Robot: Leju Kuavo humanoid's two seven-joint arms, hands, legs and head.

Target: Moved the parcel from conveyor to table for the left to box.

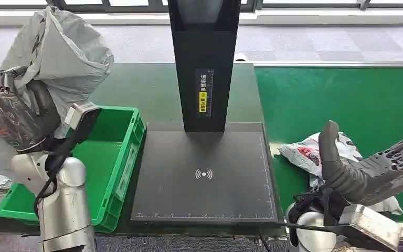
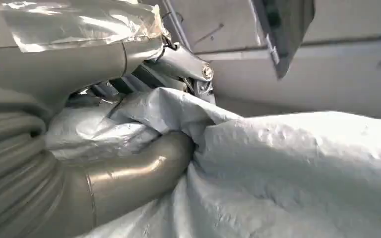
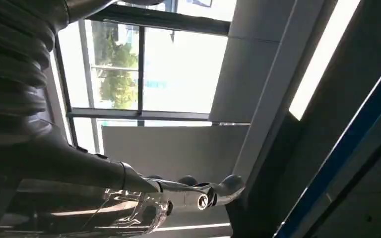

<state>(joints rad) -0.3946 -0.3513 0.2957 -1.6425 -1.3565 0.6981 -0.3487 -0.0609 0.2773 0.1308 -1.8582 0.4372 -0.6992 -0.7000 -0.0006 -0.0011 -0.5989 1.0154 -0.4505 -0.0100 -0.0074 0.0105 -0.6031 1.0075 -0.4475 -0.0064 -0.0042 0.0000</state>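
Green conveyor belting and a dark tabletop are filling the robot's forward-and-down view as a parcel-sorting step is being carried out under a row of bright windows. Nearest the camera, the right hand is lying palm-up with its thumb raised and fingers spread, gripping nothing, directly over a crumpled white plastic mailer with red print that is resting on the belt's near edge beside the flat black scanning pad. Across the pad, the left hand is clutching a bulky grey plastic courier bag, lifted above and slightly outside the far-left rim of the open green plastic crate; the left wrist view is showing the thumb pressing deep into a fold of the grey film. Farther back, the black upright scanner column is rising from the pad. Judging by this layout, the boxing move is calling for the left arm to be swinging inward until the bag is hanging squarely over the crate's middle before any release, since the soft load is sagging and could be snagging the rim. The right hand, meanwhile, is looking best kept low and clear of the column.
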